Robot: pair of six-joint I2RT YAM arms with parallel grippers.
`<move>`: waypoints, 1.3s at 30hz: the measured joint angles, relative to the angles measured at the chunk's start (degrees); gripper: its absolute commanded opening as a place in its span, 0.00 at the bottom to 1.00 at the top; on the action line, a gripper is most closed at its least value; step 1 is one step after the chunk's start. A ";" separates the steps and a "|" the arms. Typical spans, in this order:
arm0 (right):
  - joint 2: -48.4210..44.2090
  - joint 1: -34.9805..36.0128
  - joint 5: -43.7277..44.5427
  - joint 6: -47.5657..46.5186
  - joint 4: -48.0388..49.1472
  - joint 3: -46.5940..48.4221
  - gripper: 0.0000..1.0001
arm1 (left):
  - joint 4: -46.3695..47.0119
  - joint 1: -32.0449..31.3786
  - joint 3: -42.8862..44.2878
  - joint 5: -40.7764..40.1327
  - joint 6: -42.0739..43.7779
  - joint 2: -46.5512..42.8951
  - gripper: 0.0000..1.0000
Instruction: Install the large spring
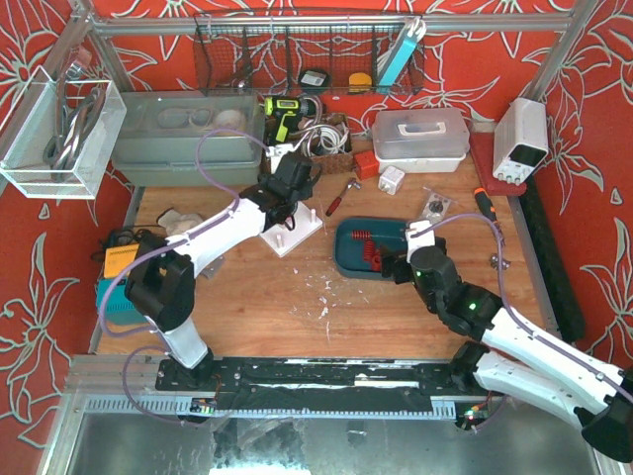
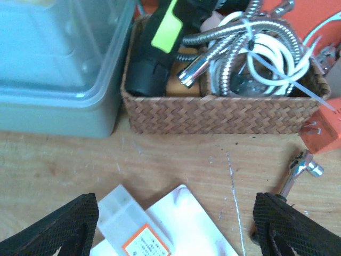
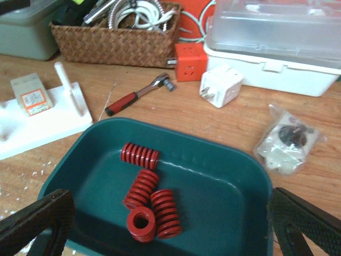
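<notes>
Several red coil springs (image 3: 139,155) lie in a dark green tray (image 3: 224,181); one stands on end (image 3: 141,224). They look much alike in size. The tray (image 1: 348,259) and springs (image 1: 364,247) also show in the top view. My right gripper (image 3: 170,226) hovers open and empty over the tray's near edge (image 1: 401,265). A white base plate (image 1: 293,234) with upright pegs (image 3: 68,88) lies left of the tray. My left gripper (image 2: 178,229) is open and empty above the plate's far corner (image 2: 186,224), near a labelled block (image 2: 133,229).
A wicker basket (image 2: 224,109) of hoses and a drill stands behind the plate, beside a grey bin (image 2: 58,64). A red-handled ratchet (image 3: 136,95), orange cube (image 3: 191,61), white plug (image 3: 219,85), parts bag (image 3: 287,141) and lidded white box (image 3: 277,40) lie around the tray.
</notes>
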 measured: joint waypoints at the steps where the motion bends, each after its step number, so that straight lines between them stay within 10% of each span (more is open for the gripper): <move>1: 0.48 0.00 -0.42 -0.09 0.04 0.00 0.99 | -0.81 0.20 -0.33 -0.17 -2.86 -0.48 0.74; 15: 3.21 0.81 -23.39 -2.84 9.46 -2.27 0.99 | -14.82 4.83 3.13 7.13 -33.35 3.34 0.55; 39: 0.24 0.92 -19.71 -2.91 9.86 -2.58 0.99 | -19.23 8.28 9.84 13.94 -37.13 18.93 0.64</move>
